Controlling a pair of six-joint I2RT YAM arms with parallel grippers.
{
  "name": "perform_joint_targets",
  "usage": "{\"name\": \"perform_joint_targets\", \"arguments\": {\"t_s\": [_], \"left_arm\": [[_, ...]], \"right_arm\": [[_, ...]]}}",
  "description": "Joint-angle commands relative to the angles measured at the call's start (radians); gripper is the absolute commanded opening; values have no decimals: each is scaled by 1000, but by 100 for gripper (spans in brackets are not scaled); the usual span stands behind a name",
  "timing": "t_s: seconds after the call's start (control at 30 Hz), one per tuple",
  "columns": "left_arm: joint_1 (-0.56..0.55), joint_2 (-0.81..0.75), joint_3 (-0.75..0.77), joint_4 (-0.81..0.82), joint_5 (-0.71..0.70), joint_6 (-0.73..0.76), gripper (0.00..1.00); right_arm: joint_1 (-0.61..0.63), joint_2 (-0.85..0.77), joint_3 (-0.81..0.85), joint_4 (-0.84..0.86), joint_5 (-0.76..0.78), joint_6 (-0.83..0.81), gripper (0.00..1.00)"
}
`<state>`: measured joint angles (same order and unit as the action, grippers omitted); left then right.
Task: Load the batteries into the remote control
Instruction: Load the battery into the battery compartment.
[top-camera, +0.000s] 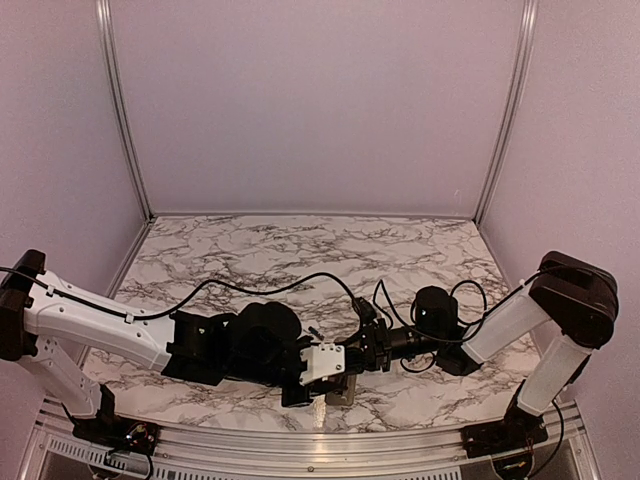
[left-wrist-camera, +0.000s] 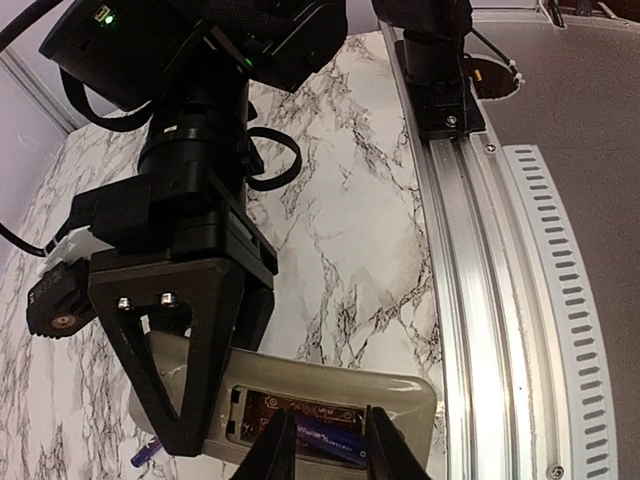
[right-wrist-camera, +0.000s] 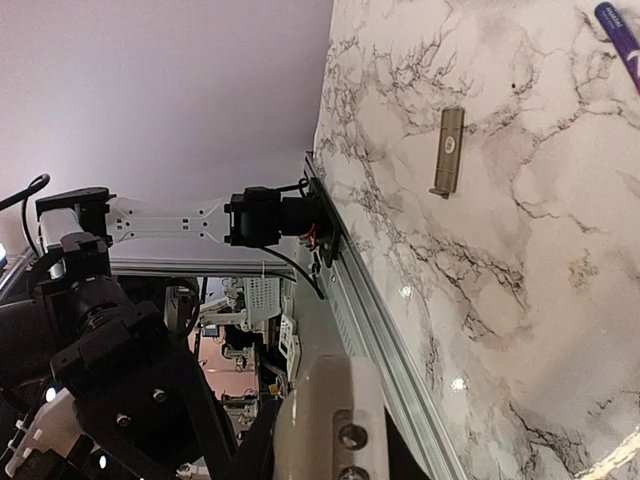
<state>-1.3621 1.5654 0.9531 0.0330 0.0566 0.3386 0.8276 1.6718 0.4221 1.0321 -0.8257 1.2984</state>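
Holding the jaws of the left gripper (left-wrist-camera: 332, 450) down to a narrow slot and pinching what looks like a purple-blue battery (left-wrist-camera: 328, 436) right between the tips. Parking that battery in the dark recess on the back of the remote control (left-wrist-camera: 400, 395), held in the air above the 6 o'clock edge of the marble table (top-camera: 300, 250).

Clamping the 9 o'clock end of the remote with the right gripper (top-camera: 355, 358), jaws drawn narrow too, one black triangular finger lying across the tan-grey back in the left wrist view. Guessing a firm hold there, not actually seeing both contact faces.

Now the bit that matters: running the remote's long axis 9 to 3 in the left wrist view, dipping a touch toward 4, with the recess sitting dead between the left tips. So basically pressing straight down next, no sideways hunting. Reading the battery as slightly tilted, not fully seated yet.

Reaching in from 9 o'clock in the top view with the left arm, stretched long and low. Coming in from 3 o'clock with the right arm, elbow raised, forearm level, meeting nose to nose over the remote. Calling left the nearer one for the seating push, right just bracing.

Also spotting a second battery (right-wrist-camera: 620, 30) at 1 o'clock in the right wrist view, and what's probably the tan battery cover (right-wrist-camera: 450, 150) lying flat on the marble.
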Motion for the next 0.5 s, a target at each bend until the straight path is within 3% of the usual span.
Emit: {"name": "perform_joint_targets", "arguments": {"t_s": [0.0, 0.2, 0.33, 0.47], "left_arm": [[-5, 25, 86, -23, -168, -113, 27], [-5, 1, 120, -66, -294, -321, 38], [-4, -34, 125, -93, -375, -511, 59], [-2, 9, 217, -272, -401, -675, 59]], "right_arm": [[13, -6, 19, 0, 14, -9, 0], [13, -58, 17, -111, 69, -63, 0], [13, -74, 9, -136, 101, -71, 0], [9, -74, 1, -108, 108, -56, 0]]}}
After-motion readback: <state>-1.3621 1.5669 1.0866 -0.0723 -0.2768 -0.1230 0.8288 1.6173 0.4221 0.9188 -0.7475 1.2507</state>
